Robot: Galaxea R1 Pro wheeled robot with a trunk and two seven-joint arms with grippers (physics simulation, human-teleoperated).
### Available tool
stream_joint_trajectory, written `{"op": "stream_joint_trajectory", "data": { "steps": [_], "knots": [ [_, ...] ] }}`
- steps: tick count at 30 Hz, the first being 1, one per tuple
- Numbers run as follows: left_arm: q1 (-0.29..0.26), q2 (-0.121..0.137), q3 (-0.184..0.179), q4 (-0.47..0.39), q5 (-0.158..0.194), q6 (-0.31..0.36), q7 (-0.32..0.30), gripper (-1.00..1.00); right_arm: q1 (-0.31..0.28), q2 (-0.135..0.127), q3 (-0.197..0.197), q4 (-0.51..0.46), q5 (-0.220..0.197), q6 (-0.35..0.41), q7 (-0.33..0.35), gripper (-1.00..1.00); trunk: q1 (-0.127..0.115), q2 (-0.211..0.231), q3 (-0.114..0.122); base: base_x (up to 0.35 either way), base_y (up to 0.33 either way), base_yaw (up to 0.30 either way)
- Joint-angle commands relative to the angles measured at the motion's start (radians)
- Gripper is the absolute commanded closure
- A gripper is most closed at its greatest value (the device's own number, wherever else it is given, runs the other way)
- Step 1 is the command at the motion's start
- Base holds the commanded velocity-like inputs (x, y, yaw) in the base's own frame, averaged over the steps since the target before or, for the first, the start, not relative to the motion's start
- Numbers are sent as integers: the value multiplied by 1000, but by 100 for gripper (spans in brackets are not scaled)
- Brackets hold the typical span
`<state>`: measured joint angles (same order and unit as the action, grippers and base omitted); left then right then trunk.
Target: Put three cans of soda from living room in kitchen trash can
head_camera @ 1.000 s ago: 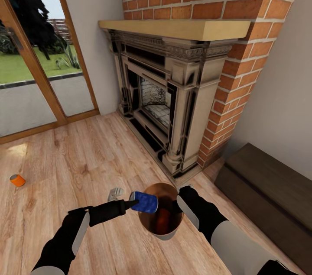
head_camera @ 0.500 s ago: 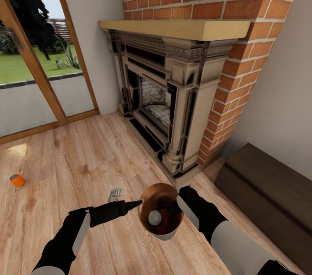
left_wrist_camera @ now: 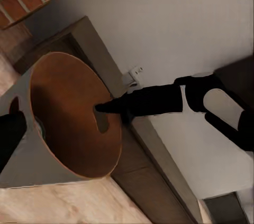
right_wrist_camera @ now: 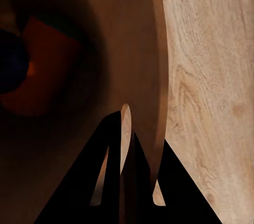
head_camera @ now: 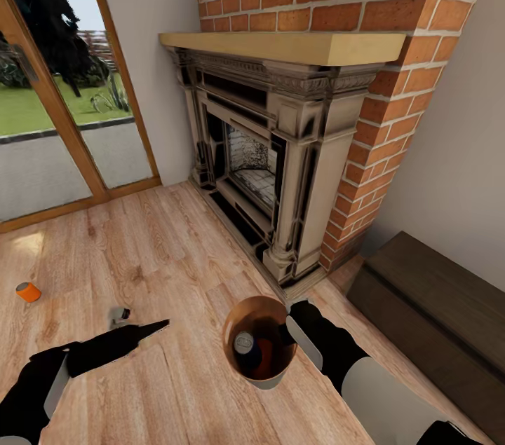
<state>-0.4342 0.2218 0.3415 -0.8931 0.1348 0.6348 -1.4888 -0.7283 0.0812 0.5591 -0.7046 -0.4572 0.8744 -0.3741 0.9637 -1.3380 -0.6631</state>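
Note:
The tash can (head_camera: 270,376), a grey bucket with a copper inside, hangs just above the wood floor in front of the fireplace. My right gripper (head_camera: 288,333) is shut on its rim (right_wrist_camera: 154,76). Inside it stand a blue can of soda (head_camera: 245,346) with a silver top and an orange can (head_camera: 265,355), both also dimly seen in the right wrist view as the orange can (right_wrist_camera: 45,76) and blue can (right_wrist_camera: 10,60). Another orange can (head_camera: 28,291) lies on the floor far left. My left gripper (head_camera: 145,317) is open and holds nothing, well left of the bucket (left_wrist_camera: 32,155).
The brick fireplace (head_camera: 270,165) with its dark surround stands straight ahead. A low dark wooden bench (head_camera: 435,305) runs along the right wall. Wood-framed glass doors (head_camera: 49,115) are at the left. Open wood floor lies between me and the doors.
The blue can left my left gripper and dropped into the bucket, where it now stands. My left arm has since pulled back to the left. The right arm and bucket held still.

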Motion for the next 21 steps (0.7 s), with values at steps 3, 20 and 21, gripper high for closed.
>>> {"op": "stream_joint_trajectory", "data": {
  "steps": [3, 20, 21],
  "knots": [
    [0, 102, 36, 97, -1, -48, -27, -100, 0, 0, -1, -3, -9, -3, 5, 100, 0, 0, 0, 0, 0, 0],
    [0, 204, 57, 425, -3, -401, 456, -100, 0, 0, -3, -61, -11, -2, 6, 100, 0, 0, 0, 0, 0, 0],
    [0, 204, 57, 430, -3, -409, 459, -100, 0, 0, -3, -61, -11, -2, 6, 100, 0, 0, 0, 0, 0, 0]
  ]
}}
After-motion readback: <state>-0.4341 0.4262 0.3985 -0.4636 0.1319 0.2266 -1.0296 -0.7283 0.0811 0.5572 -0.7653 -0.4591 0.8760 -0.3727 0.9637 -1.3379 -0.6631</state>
